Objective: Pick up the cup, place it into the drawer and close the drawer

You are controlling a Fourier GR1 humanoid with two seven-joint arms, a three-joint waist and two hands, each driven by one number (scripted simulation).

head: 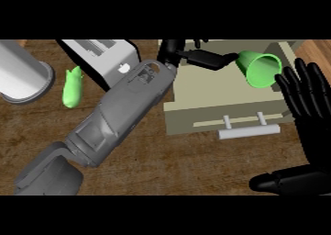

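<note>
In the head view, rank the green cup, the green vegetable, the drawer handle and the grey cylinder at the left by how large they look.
Largest to smallest:
1. grey cylinder
2. green cup
3. green vegetable and drawer handle: too alike to rank.
The cup lies tipped and may sit nearer the camera, so its place is unsure.

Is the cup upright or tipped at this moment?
Tipped: the cup lies on its side over the drawer, rim toward the right hand.

Single head view, looking steeply down on the wooden counter (195, 160). Forearms enter from the lower edge, close to the lens. The drawer unit (222, 110) sits upper right, the toaster (103, 57) upper left. No second view shares the scene.
</note>
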